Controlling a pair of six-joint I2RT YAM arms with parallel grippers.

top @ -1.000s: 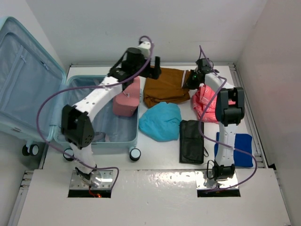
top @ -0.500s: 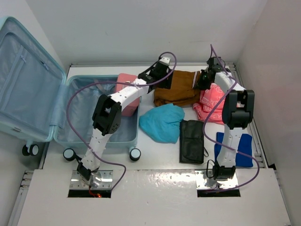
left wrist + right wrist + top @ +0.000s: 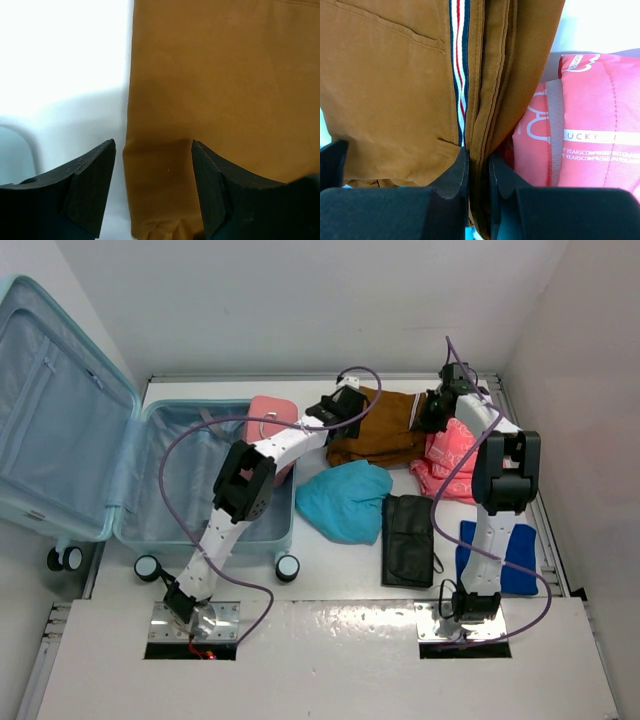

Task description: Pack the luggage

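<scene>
**Grasp check before transfer**

Top view: we log the luggage (image 3: 60, 410) lying open at far left, leftward of the left claw (image 3: 340, 412) and the right claw (image 3: 430, 415); the left is nearer.
Left wrist: the claw stands half-open astride the trousers' (image 3: 210, 75) edge, gripping nothing.
Right wrist: the claw is pinched on their side edge.

The folded brown fabric trousers (image 3: 215, 90) overrun both wrist views' edges; the pale aqua ribbed hard-shell suitcase (image 3: 60, 420) is cropped at left
</scene>
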